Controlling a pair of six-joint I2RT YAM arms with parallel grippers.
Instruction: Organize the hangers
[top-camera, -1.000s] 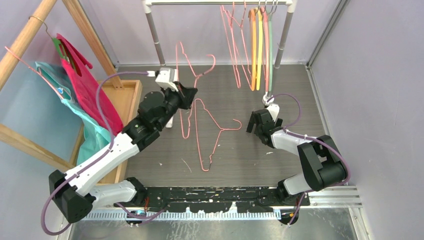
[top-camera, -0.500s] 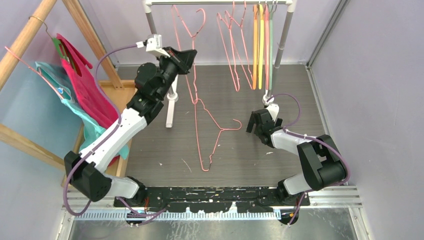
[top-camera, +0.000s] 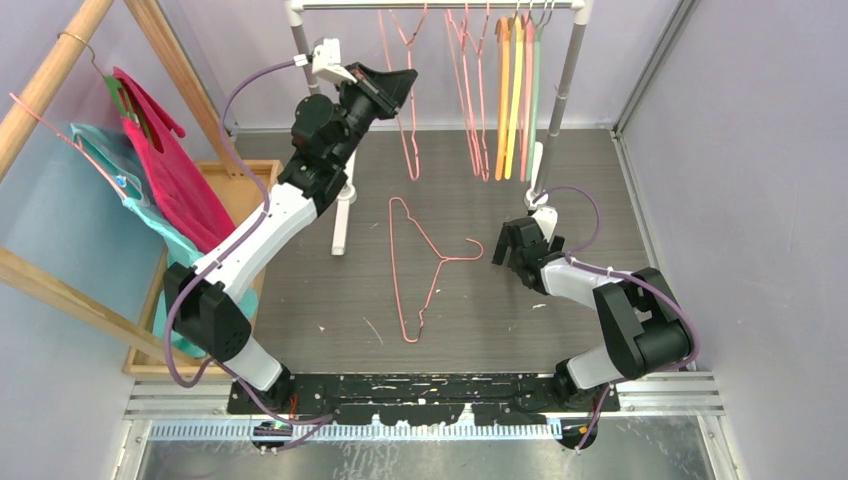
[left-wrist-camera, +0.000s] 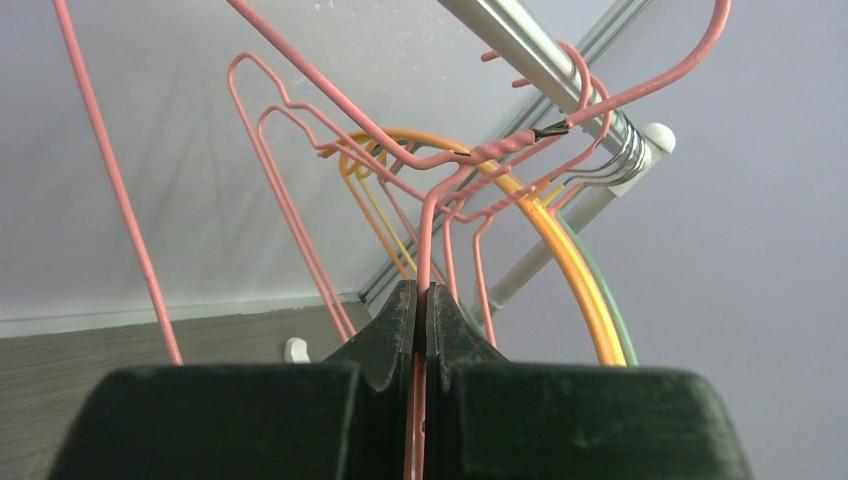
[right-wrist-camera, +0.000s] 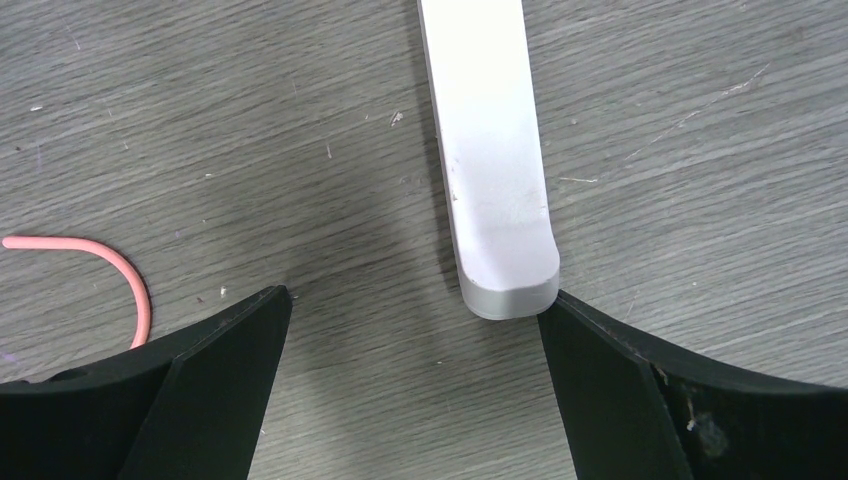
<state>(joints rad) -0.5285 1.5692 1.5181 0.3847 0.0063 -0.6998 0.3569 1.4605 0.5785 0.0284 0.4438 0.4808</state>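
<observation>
My left gripper (top-camera: 405, 80) is raised high and shut on a pink wire hanger (top-camera: 410, 140), which dangles below the silver rail (top-camera: 440, 5). In the left wrist view my gripper (left-wrist-camera: 421, 290) pinches the wire (left-wrist-camera: 428, 220). Its hook (left-wrist-camera: 690, 50) is at the rail (left-wrist-camera: 520, 45); I cannot tell if it rests on it. Pink wire hangers (top-camera: 470, 90), an orange (top-camera: 503, 90), a yellow (top-camera: 516, 90), a thick pink (top-camera: 527, 90) and a grey-green one (top-camera: 538, 80) hang there. Another pink wire hanger (top-camera: 420, 270) lies on the floor. My right gripper (top-camera: 503, 250) is open and empty, just right of its hook (right-wrist-camera: 125, 275).
The rack's white foot (right-wrist-camera: 490, 150) lies between my right fingers; its posts (top-camera: 310, 70) (top-camera: 565, 80) stand at the back. A wooden frame (top-camera: 60, 70) with magenta (top-camera: 175, 180) and teal (top-camera: 150, 210) garments and a wooden tray (top-camera: 255, 190) fill the left. Walls close the back and right.
My left arm has lifted the pink wire hanger from above the floor up and to the right, to the rail. The right arm has not moved.
</observation>
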